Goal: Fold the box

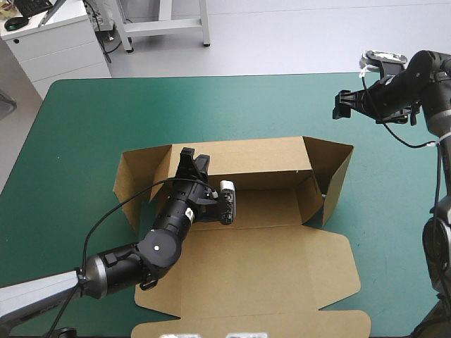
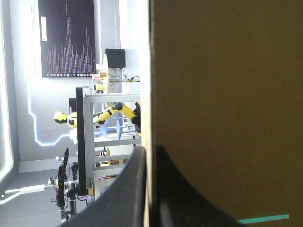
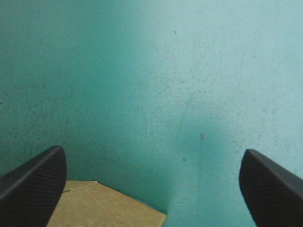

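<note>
The brown box point(image 1: 268, 260) lies in the middle of the table with its lid flat toward the near edge. Its back wall point(image 1: 254, 156) stands raised, and side flaps point(image 1: 331, 172) angle up at both ends. My left gripper point(image 1: 189, 160) is shut on the top edge of the back wall near its left end. In the left wrist view the board's edge runs between the two black fingers point(image 2: 137, 189). My right gripper point(image 1: 343, 105) hangs open above the cover, beyond the box's right flap. In the right wrist view a corner of the box point(image 3: 109, 208) shows under it.
A wide band of teal-green cover point(image 1: 211, 105) lies between the box and the table's far edge. The box's front flap point(image 1: 246, 327) reaches the near edge. More cover point(image 1: 394, 232) shows to the right of the box.
</note>
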Available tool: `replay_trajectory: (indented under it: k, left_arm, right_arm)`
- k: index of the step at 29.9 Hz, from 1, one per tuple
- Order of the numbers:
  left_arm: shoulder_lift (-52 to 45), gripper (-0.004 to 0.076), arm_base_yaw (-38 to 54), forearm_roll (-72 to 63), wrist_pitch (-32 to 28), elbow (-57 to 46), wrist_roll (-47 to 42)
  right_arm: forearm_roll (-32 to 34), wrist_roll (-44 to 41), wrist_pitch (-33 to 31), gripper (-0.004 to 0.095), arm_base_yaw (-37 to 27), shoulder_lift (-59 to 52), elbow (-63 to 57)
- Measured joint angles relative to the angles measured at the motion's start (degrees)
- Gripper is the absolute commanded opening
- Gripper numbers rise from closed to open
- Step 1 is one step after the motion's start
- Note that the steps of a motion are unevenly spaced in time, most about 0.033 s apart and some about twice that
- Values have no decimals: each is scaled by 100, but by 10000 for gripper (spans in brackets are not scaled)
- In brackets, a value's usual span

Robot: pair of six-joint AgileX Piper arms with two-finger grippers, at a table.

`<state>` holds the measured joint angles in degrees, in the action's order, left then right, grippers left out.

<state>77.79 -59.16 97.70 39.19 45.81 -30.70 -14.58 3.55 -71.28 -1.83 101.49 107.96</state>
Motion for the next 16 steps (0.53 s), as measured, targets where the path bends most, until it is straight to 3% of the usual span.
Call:
replay_trajectory:
  k: [16]
  left_arm:
    - [0,-10,0,0,0,0,0]
  right_arm:
    - [-131,173,21,900,0,-144,-1057]
